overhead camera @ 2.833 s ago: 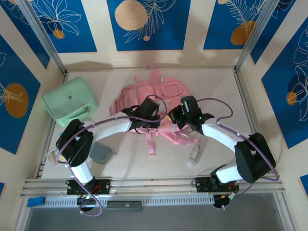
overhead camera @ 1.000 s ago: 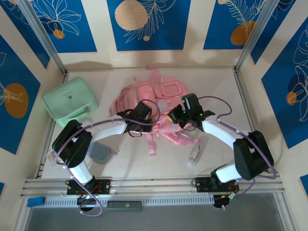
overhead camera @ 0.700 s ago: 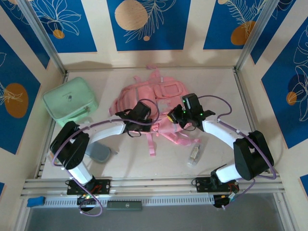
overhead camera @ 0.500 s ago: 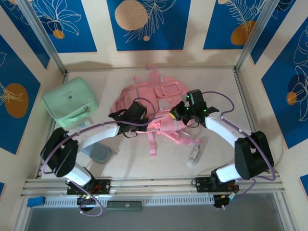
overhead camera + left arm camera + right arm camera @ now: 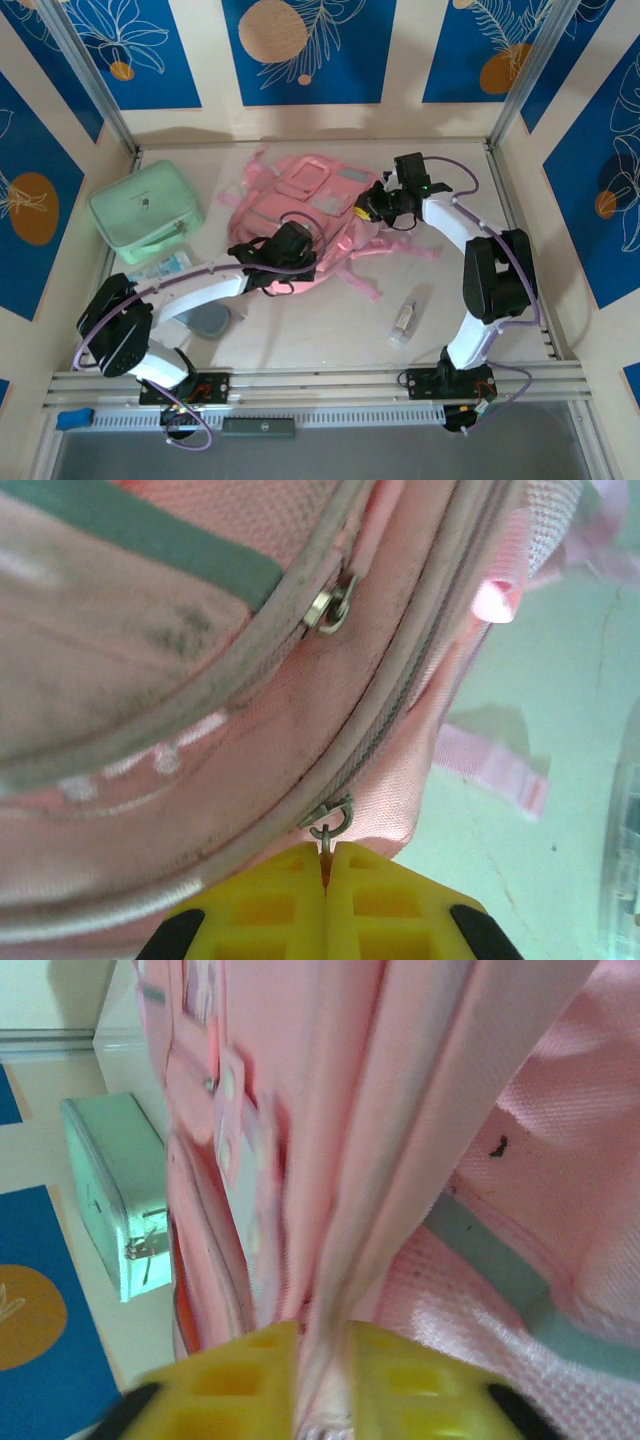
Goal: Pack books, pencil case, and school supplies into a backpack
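Left wrist close-up has the left pincer [image 5: 327, 855] pressed together on a zip pull [image 5: 331, 818]; right wrist shows the right pincer [image 5: 322, 1340] pinching a backpack [image 5: 400, 1080] fold; overhead, the backpack lies by the table [image 5: 330, 330] far edge.

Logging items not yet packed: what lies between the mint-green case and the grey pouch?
In the top view, a light blue-and-white flat packet lies between the mint-green case and the grey pouch.
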`<state>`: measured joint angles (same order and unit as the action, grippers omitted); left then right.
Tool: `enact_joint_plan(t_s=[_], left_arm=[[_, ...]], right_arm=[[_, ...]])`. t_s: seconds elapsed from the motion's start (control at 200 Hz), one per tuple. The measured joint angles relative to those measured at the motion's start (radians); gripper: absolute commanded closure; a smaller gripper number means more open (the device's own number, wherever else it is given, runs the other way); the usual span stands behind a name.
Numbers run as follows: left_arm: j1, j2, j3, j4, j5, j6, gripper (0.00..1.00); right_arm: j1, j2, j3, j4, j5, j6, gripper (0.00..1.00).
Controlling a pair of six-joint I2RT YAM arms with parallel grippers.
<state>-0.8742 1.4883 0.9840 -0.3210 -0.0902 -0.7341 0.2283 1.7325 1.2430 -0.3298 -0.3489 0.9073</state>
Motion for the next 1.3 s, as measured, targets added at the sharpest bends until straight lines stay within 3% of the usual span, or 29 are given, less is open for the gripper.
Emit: enact_joint_plan(t_s=[0.16,0.345,0.52,0.7,0.935,1.05,1.301], left_arm=[[-0.01,0.033,0.013,-0.002,0.001,-0.025,1.0],[-0.01,0.039,0.013,0.007,0.004,-0.029,1.0],[-0.01,0.039,0.013,0.022,0.011,-0.028,1.0],[-0.01,0.043,0.013,0.031,0.021,-0.028,1.0],[-0.009,0.058,0.013,0.051,0.035,-0.027,1.0],[-0.008,0.058,0.013,0.051,0.037,-0.017,1.0],[0.029,-0.01,-0.023,0.015,0.04,0.081,1.0]], right_arm=[[-0.002,-0.079,-0.07,0.014,-0.001,0.007,0.5],[0.116,-0.234,-0.228,0.023,0.013,0.09,0.49],[0.249,-0.233,-0.283,0.066,0.058,0.201,0.5],[0.293,-0.126,-0.248,0.116,0.112,0.245,0.6],[0.297,-0.062,-0.228,0.152,0.155,0.24,0.88],[0.287,-0.062,-0.223,0.147,0.139,0.207,0.97],[0.165,-0.063,-0.157,0.028,0.038,0.015,1.0]])
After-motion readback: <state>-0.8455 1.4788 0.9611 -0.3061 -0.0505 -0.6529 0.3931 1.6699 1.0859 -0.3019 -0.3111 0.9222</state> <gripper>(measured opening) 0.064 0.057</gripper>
